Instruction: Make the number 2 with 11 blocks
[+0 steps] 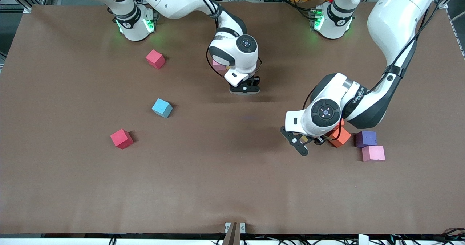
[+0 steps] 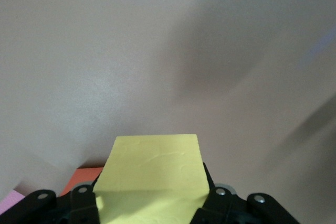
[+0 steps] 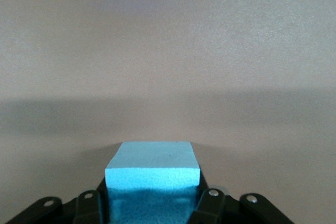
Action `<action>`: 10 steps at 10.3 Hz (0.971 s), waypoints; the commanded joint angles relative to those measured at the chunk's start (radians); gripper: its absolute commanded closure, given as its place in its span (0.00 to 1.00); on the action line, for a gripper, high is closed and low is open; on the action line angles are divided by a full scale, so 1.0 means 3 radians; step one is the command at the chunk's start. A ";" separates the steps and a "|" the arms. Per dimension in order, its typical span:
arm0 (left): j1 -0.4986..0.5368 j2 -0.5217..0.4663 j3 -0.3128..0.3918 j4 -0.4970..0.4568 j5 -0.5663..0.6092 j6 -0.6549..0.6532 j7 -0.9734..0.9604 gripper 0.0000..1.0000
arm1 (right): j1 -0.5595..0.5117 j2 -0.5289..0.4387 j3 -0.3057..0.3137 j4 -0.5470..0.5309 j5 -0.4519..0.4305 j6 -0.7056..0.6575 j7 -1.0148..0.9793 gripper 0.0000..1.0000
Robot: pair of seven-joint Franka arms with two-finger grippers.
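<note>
My left gripper [image 1: 302,144] is shut on a yellow block [image 2: 152,166] and hangs beside an orange block [image 1: 340,137], a purple block [image 1: 366,138] and a pink block [image 1: 373,153] toward the left arm's end. Near the table's middle, my right gripper [image 1: 244,89] is shut on a light blue block [image 3: 152,167], which the hand hides in the front view. Loose blocks lie toward the right arm's end: two red ones [image 1: 155,58] [image 1: 121,138] and a light blue one [image 1: 162,107]. Another pink block [image 1: 217,65] peeks out by the right wrist. The number 2 is out of view.
The brown table [image 1: 232,187] has open surface along the edge nearest the front camera and between the two grippers. A small bracket [image 1: 234,228] sits at that edge. Both arm bases stand along the table's back edge.
</note>
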 commanded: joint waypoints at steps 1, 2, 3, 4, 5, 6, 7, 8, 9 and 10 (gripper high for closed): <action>0.0014 -0.0060 -0.0035 0.0000 -0.0107 -0.0012 -0.0333 0.75 | -0.0019 -0.0115 0.0018 -0.0107 -0.0057 -0.0007 0.0133 0.00; 0.0030 -0.0060 -0.0040 0.0000 -0.0203 -0.0012 -0.0451 0.75 | -0.0019 -0.0125 0.0018 -0.0107 -0.0057 -0.0007 0.0133 0.00; 0.0050 -0.0080 -0.0035 0.0000 -0.0300 -0.0012 -0.0573 0.75 | -0.0029 -0.0146 0.0018 -0.0102 -0.0057 -0.0007 0.0133 0.00; 0.0055 -0.0096 -0.0030 0.0000 -0.0443 -0.0012 -0.0767 0.75 | -0.0035 -0.0176 0.0018 -0.0107 -0.0057 -0.0007 0.0117 0.00; 0.0055 -0.0101 -0.0030 0.0000 -0.0551 -0.0012 -0.1007 0.75 | -0.0035 -0.0177 0.0018 -0.0107 -0.0057 -0.0007 0.0122 0.00; 0.0050 -0.0106 -0.0035 -0.0005 -0.0567 -0.0012 -0.1161 0.75 | -0.0045 -0.0197 0.0018 -0.0102 -0.0057 -0.0007 0.0117 0.00; 0.0050 -0.0121 -0.0035 -0.0005 -0.0618 -0.0012 -0.1309 0.75 | -0.0070 -0.0258 0.0018 -0.0107 -0.0052 -0.0012 0.0112 0.00; 0.0050 -0.0136 -0.0040 -0.0005 -0.0694 -0.0012 -0.1483 0.75 | -0.0126 -0.0334 0.0018 -0.0102 -0.0032 -0.0083 0.0107 0.00; 0.0050 -0.0177 -0.0050 -0.0010 -0.0736 -0.0012 -0.1596 0.75 | -0.0177 -0.0406 0.0023 -0.0102 -0.0022 -0.0155 0.0112 0.00; 0.0040 -0.0198 -0.0055 -0.0010 -0.0746 -0.0012 -0.1663 0.75 | -0.0238 -0.0473 0.0023 -0.0102 0.0014 -0.0196 0.0112 0.00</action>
